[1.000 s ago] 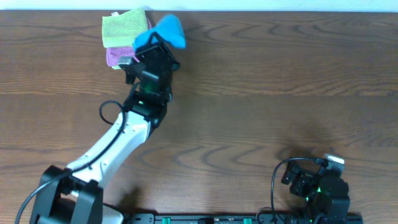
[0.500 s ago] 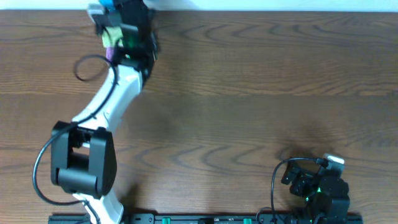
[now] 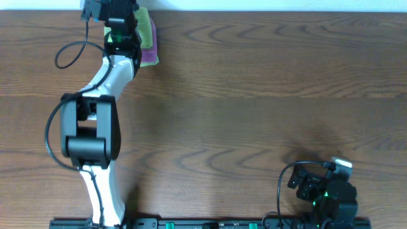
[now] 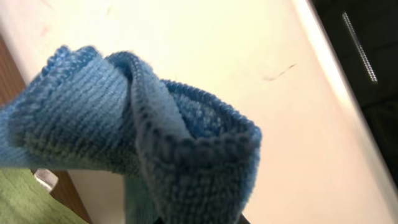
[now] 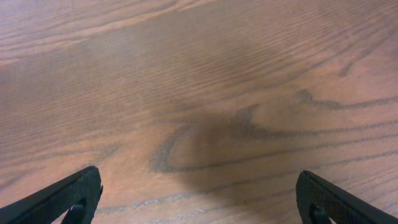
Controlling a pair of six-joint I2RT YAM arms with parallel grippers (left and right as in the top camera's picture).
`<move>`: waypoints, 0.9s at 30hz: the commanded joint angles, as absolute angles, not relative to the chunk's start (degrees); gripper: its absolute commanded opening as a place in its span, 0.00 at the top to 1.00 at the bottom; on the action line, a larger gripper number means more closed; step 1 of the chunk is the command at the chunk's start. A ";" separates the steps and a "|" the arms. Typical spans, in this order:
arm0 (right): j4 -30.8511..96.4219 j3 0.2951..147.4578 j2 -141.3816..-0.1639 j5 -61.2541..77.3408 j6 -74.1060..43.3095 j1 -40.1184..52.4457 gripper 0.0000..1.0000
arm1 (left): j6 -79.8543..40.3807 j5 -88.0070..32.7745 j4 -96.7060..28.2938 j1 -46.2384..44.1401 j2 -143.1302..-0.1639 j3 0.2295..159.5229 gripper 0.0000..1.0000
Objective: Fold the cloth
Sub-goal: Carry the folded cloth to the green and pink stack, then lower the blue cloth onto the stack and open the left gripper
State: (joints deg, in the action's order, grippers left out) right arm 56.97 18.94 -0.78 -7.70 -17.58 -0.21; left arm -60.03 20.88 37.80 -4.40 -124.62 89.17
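The sky-blue cloth fills the left wrist view, bunched and doubled over itself. It hangs from my left gripper, which is shut on its lower folds; only the dark jaw tips show beneath the fabric. In the overhead view the left gripper reaches to the table's far edge at the top left, and the arm hides the cloth there. My right gripper is open over bare wood with nothing between its fingers. It rests at the near right.
A lime-green cloth lies on a purple cloth beside the left gripper at the far edge. A corner of the green cloth shows in the left wrist view. A pale surface lies beyond the table's far edge.
My left arm swung left and toward the far edge, carrying the blue cloth off the right side of the stack. The green and purple cloths now show to the arm's right. The right arm stayed still.
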 commanded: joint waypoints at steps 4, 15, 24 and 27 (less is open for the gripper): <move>57.08 18.61 -0.36 -8.34 -18.39 -0.67 0.01 | -60.05 17.54 44.53 -3.18 -128.99 90.30 0.94; 57.08 18.63 -0.36 -8.34 -18.39 -0.69 0.01 | -59.18 12.58 38.00 -3.44 -130.93 90.94 0.94; 57.08 18.63 -0.36 -8.34 -18.39 -0.67 0.01 | -59.86 8.60 37.52 -3.77 -130.93 90.91 0.94; 57.08 18.61 -0.36 -8.34 -18.39 -0.67 0.01 | -60.88 6.52 37.01 -3.84 -130.93 90.91 0.94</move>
State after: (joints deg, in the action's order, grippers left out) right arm 56.95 18.94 -0.73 -7.75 -17.58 -0.21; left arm -60.25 9.34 37.41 -3.55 -130.43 89.41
